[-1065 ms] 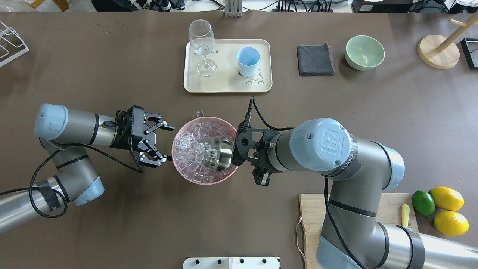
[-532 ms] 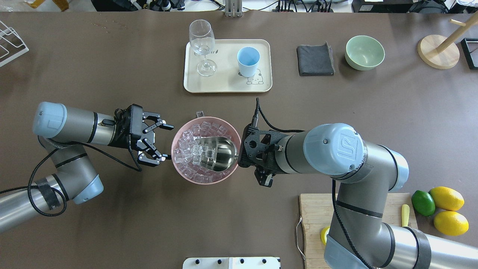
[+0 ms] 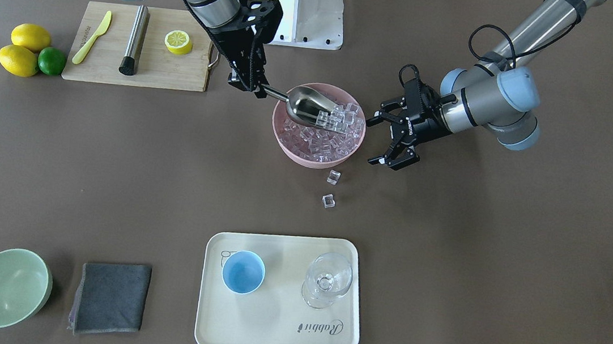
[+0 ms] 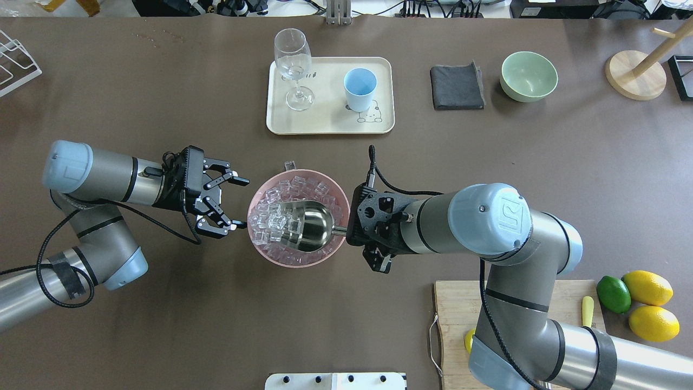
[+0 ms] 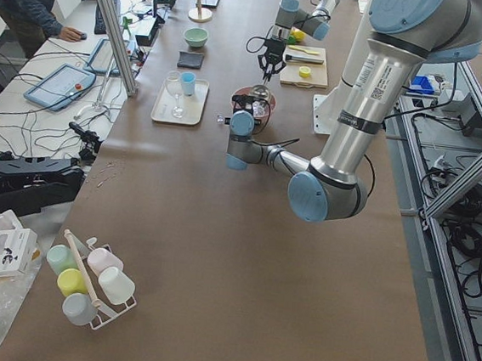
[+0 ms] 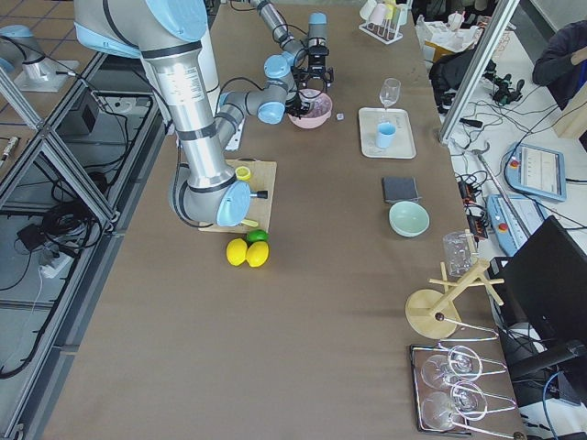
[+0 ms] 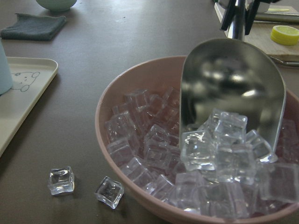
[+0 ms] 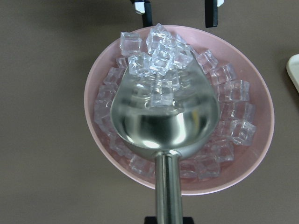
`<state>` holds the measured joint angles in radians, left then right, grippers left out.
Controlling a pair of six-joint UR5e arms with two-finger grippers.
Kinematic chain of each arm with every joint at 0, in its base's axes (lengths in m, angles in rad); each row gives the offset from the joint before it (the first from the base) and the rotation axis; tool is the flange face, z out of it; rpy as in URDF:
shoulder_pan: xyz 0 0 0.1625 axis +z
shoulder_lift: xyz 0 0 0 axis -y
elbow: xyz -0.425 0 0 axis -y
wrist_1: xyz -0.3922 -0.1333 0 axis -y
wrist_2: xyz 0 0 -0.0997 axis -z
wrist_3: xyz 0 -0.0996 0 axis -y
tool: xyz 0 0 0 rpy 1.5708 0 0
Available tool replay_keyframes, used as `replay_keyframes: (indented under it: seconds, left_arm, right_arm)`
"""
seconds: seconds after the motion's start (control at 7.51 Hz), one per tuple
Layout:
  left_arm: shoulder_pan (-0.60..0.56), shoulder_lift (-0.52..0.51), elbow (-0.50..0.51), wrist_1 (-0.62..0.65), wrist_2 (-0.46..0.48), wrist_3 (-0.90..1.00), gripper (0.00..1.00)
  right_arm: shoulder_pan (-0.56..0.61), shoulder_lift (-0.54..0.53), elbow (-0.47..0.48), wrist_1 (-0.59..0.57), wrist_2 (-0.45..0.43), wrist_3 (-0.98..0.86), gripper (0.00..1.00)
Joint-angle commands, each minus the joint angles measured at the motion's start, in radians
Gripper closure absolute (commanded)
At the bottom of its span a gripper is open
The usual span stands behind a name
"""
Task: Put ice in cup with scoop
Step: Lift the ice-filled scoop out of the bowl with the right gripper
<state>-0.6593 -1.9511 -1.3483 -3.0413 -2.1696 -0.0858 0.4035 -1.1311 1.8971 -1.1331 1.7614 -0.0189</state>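
From the front, you see the right claw (image 3: 257, 89) clamped on the rod of the scoop (image 3: 305, 102). Its trough is tilted into the pink bowl (image 3: 313, 161) with ice (image 3: 337, 119) at its mouth, two cubes (image 3: 328, 200) lie on the table (image 3: 447, 238) just beside the bowl, and the cup (image 3: 243, 271) stands well apart on the tray (image 3: 245, 325). From overhead, your left claw (image 4: 239, 203) hangs spread wide just beside the bowl's rim. The right wrist view shows ice heaped at the scoop's lip.

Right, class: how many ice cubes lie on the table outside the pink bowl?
2: one ice cube beside the pink bowl on its tray side, another slightly nearer the tray. More could be hidden.
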Motion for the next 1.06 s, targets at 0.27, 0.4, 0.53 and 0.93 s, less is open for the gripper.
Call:
replay_keyframes:
  seconds: [0.27,0.4,0.53,0.93]
  left_arm:
    - [-0.003,0.0,-0.003,0.007,-0.013,0.0,0.02]
    - [-0.003,0.0,-0.003,0.007,-0.015,-0.002,0.02]
    - [-0.006,0.0,-0.003,0.007,-0.015,-0.002,0.02]
    - [-0.016,0.0,-0.003,0.007,-0.031,-0.003,0.02]
  right_arm:
    - [0.002,-0.025,-0.131,0.282,0.113,-0.03,1.0]
    - [0.015,-0.026,-0.148,0.306,0.144,-0.027,1.0]
    - [0.029,-0.026,-0.153,0.306,0.177,-0.024,1.0]
    - [0.064,-0.025,-0.153,0.309,0.253,-0.023,1.0]
